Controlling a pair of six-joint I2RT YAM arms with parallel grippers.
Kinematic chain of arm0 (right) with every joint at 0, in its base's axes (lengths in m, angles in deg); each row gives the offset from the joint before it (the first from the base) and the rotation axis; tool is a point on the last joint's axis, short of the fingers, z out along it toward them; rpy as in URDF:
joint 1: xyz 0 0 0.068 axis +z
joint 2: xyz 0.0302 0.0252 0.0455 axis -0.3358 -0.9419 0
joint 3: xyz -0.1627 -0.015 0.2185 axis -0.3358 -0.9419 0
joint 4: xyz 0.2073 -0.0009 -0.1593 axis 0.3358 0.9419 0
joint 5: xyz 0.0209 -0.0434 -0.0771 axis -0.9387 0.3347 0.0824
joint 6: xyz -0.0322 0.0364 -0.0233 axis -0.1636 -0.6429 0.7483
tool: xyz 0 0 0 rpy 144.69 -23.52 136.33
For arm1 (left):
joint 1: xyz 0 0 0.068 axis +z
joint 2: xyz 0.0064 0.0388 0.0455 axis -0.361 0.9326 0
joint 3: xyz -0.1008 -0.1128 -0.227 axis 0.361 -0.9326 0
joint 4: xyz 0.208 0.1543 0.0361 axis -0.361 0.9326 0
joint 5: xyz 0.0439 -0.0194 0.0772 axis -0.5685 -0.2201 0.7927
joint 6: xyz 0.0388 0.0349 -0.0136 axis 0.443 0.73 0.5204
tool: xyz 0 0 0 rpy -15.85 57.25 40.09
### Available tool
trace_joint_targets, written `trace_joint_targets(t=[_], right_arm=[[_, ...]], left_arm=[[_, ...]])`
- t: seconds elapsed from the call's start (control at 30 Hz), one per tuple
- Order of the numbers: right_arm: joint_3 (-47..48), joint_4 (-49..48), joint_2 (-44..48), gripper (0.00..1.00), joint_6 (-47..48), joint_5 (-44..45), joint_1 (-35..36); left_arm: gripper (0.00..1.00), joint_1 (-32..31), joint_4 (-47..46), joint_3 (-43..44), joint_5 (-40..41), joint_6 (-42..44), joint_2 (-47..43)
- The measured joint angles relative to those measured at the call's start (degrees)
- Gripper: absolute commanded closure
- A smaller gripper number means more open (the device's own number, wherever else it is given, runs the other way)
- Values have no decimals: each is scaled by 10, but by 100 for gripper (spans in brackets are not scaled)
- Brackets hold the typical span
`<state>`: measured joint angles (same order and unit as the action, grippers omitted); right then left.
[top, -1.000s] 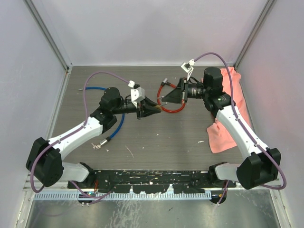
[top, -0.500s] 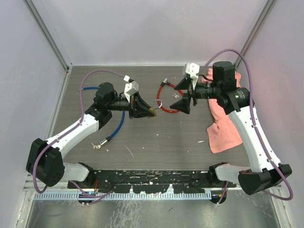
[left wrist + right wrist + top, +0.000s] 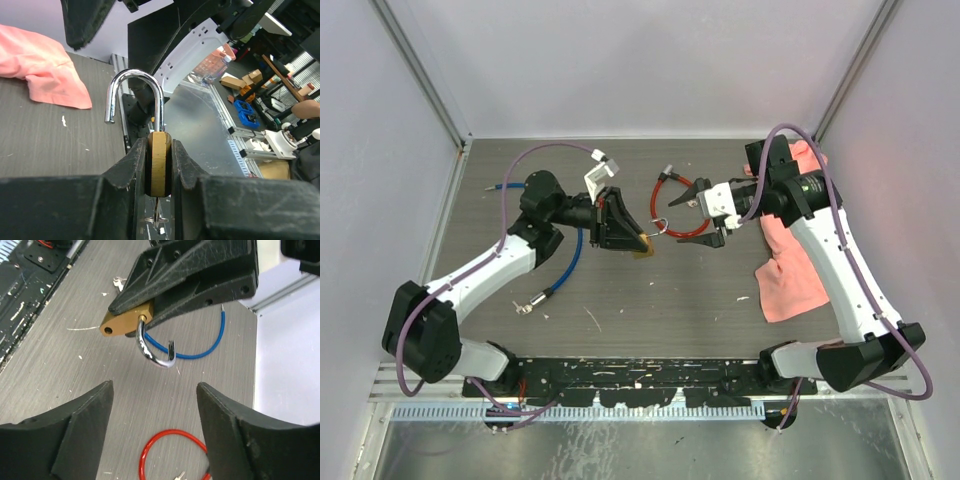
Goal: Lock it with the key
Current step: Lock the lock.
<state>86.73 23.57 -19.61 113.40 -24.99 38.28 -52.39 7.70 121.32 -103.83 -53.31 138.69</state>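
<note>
A brass padlock [image 3: 159, 160] is clamped between the fingers of my left gripper [image 3: 159, 144], which is shut on its body. Its chrome shackle [image 3: 137, 95] stands swung open, with the free end out of the body. A small key [image 3: 157, 220] on a ring sticks out of the lock's underside. In the top view the padlock [image 3: 642, 241] is held above mid-table, its shackle toward my right gripper [image 3: 692, 215]. In the right wrist view my right gripper [image 3: 154, 386] is open and empty, a short way from the shackle [image 3: 156, 354].
A red cable loop [image 3: 666, 188] lies under the right gripper, with a small key [image 3: 178, 475] lying inside it. A blue cable [image 3: 570, 262] curves by the left arm. A pink cloth [image 3: 788, 275] lies at the right. The blue cable's metal end rests near the front left.
My right gripper has opened and rolled over beside the padlock. The left wrist has turned with the padlock still held.
</note>
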Motion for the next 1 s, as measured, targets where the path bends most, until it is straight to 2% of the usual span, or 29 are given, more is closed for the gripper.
trace_joint_targets(t=[0.13, 0.47, 0.53, 0.63, 0.67, 0.73, 0.77, 0.83, 1.0], right_arm=[[0, 0, 0, 41, 12, -11, 23], [0, -3, 0, 81, 18, -11, 50], [0, 0, 0, 82, 17, -10, 50], [0, 1, 0, 61, 16, -6, 50], [-2, -2, 1, 58, 14, -3, 50], [-8, -7, 4, 57, 7, 1, 50], [-12, -9, 6, 60, 4, 1, 50], [-20, -12, 7, 73, -2, 3, 50], [-25, -21, 8, 97, -30, 5, 51]], left_arm=[[100, -7, -10, 1, -7, -16, 2], [100, -14, -15, 12, -14, -30, 19], [100, -14, -17, 12, -13, -31, 19], [100, -13, -21, 12, -12, -30, 19], [100, -14, -22, 12, -12, -30, 19], [100, -15, -24, 12, -12, -28, 19], [100, -17, -25, 12, -12, -28, 19], [100, -18, -25, 12, -13, -27, 19], [100, -21, -26, 12, -12, -26, 19]])
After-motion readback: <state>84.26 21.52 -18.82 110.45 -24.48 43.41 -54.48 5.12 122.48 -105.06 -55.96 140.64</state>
